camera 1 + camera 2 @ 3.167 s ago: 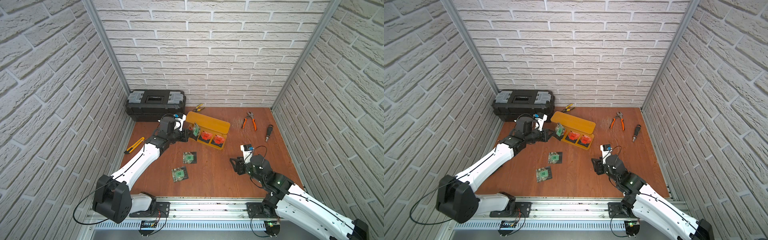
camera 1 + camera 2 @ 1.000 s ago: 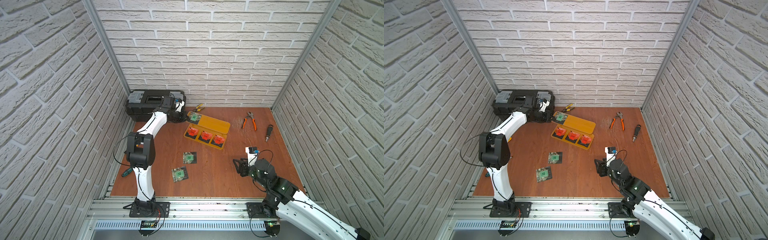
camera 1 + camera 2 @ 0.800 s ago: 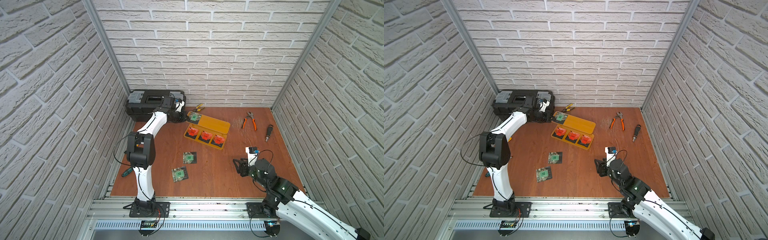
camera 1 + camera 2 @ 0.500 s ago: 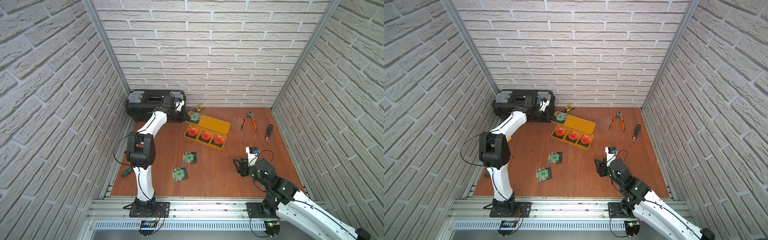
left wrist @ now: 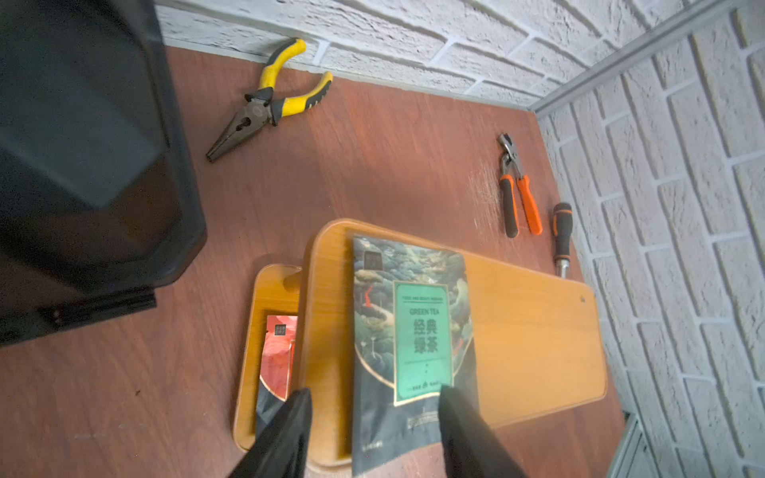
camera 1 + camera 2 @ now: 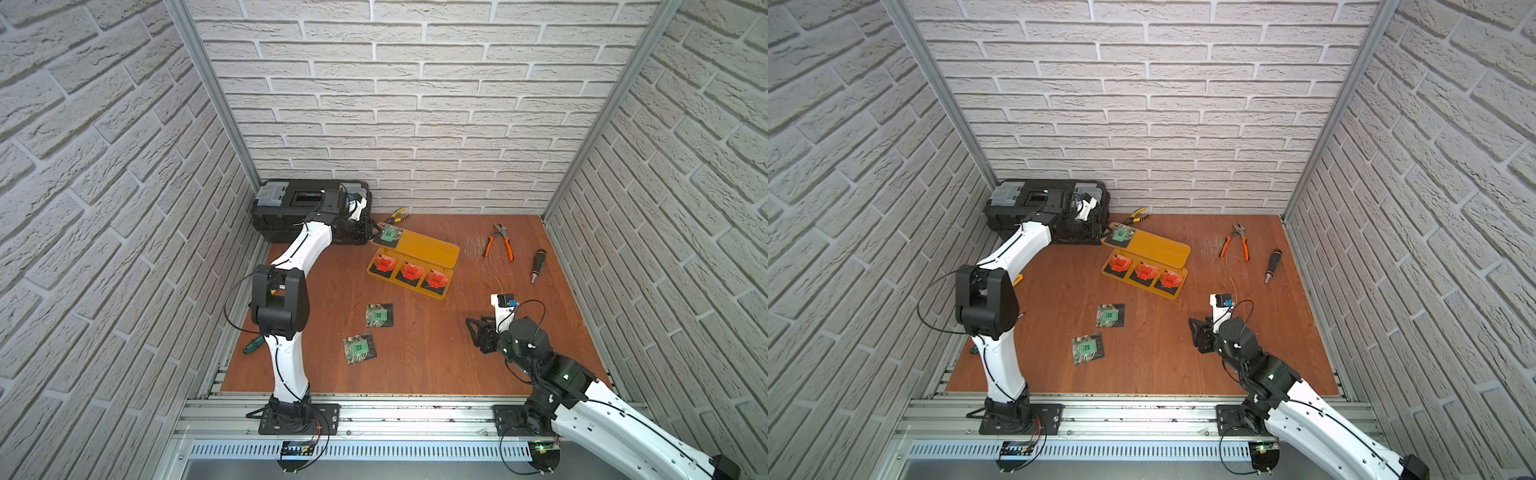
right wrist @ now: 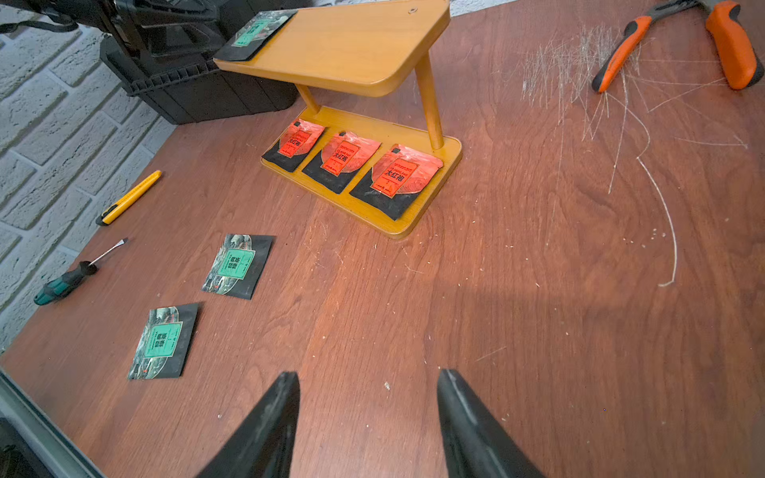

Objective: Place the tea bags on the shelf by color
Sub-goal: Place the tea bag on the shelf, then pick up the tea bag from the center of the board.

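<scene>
The shelf [image 6: 430, 250] stands on the tabletop [image 6: 419, 365], with one end just beside the black toolbox [image 6: 286, 205]. A green tea bag [image 5: 414, 331] lies flat on the shelf's upper board at the end nearest the toolbox. Its near edge hangs a little over the board's rim.

The left pincer [image 5: 374, 389] is at that same end of the shelf. It is released, with its two fingers spread to either side of the bag. In the wrist view one finger overlaps the bag's corner and may be touching it, though that is hard to tell.

Three red tea bags [image 7: 343, 159] lie side by side in a row on the shelf's lower board. A second green tea bag [image 7: 238, 265] lies on the tabletop in front of the shelf, clear of it. A third green tea bag [image 7: 163, 341] lies farther from the shelf, near the second.

The right pincer [image 7: 366, 372] hangs over bare tabletop, well apart from the shelf on its front side. Its fingers are spread and nothing is between them.
</scene>
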You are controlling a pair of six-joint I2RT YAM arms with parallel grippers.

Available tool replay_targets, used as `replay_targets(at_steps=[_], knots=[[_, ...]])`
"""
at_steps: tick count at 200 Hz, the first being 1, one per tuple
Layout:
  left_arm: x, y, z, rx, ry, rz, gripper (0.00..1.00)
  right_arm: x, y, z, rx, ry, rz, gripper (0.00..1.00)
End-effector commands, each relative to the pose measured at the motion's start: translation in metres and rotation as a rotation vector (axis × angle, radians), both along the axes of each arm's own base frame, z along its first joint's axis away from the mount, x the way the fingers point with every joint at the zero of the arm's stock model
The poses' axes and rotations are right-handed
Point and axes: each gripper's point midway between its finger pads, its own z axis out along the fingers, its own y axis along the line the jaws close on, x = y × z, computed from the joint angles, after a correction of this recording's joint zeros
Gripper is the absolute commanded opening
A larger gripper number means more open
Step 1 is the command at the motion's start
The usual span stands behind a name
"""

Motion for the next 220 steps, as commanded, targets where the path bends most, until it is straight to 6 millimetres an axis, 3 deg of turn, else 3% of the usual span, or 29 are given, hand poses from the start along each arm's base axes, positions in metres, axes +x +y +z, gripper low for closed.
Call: replay_targets(at_steps=[1, 57, 87, 134, 220], knots=[[-0.004, 0.015, 0.025, 0.002, -0.080, 0.061, 0.65, 0.005, 0.008, 0.002, 0.023, -0.015, 0.022, 0.58], [-0.042, 0.024, 0.046, -0.071, -0.156, 0.126, 0.82, 0.005, 0.033, -0.007, 0.034, 0.055, 0.128, 0.58], [-0.069, 0.030, 0.044, -0.110, -0.174, 0.167, 0.91, 0.005, 0.054, -0.013, 0.079, 0.101, 0.199, 0.58], [-0.125, 0.038, 0.013, -0.086, -0.155, 0.225, 0.99, 0.004, 0.084, -0.025, 0.147, 0.175, 0.290, 0.58], [-0.221, 0.043, -0.052, -0.021, -0.049, 0.278, 0.98, -0.001, 0.134, -0.041, 0.158, 0.263, 0.404, 0.58]])
